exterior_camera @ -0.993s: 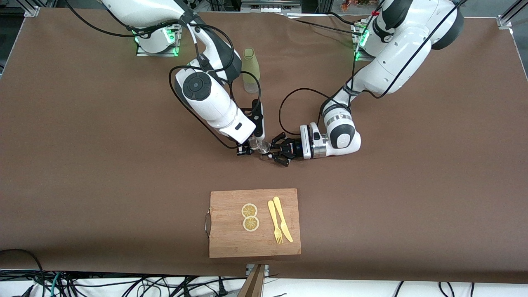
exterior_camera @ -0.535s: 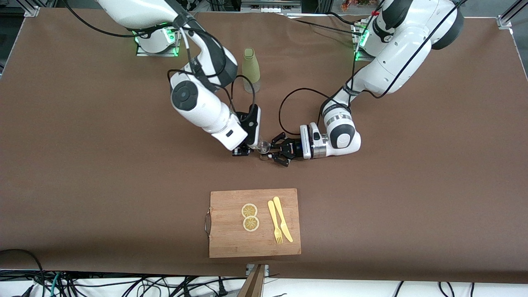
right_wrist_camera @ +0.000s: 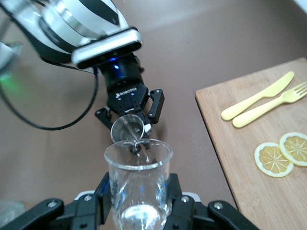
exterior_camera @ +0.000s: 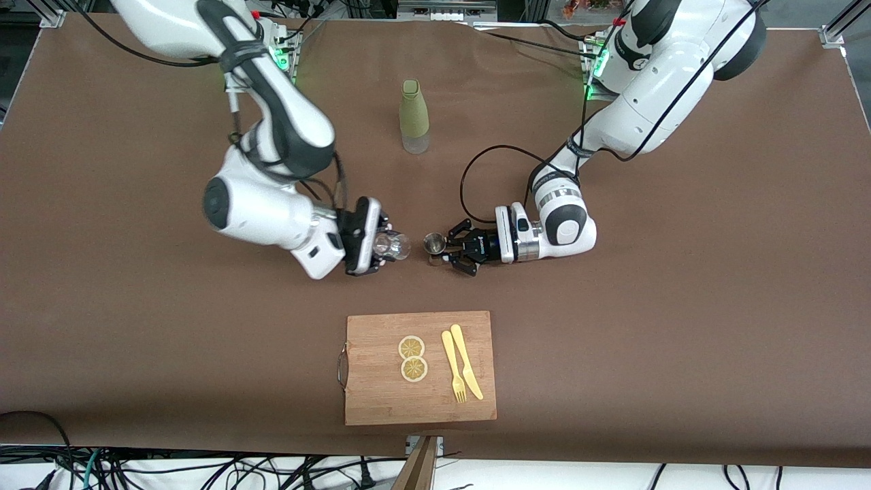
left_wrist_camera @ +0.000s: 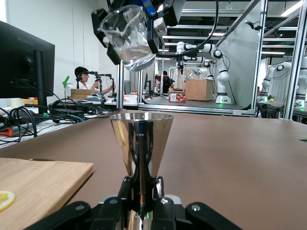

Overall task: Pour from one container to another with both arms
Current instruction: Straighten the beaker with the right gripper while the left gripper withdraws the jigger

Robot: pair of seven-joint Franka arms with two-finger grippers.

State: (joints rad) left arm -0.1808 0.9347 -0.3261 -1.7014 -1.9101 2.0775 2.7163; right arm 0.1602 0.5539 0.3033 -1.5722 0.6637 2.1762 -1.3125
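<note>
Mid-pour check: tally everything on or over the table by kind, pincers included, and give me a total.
Pincers: 2, left pincer and right pincer
Pouring vessels, held: 2, glass beaker and metal jigger
Bottles: 1, green bottle
Cutting boards: 1
Lemon slices: 2
Yellow cutlery: 2, fork and knife
Total: 10

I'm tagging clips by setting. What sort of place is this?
Most likely a robotics lab: other robot arms on aluminium-framed benches, a person at a desk, a computer monitor.
</note>
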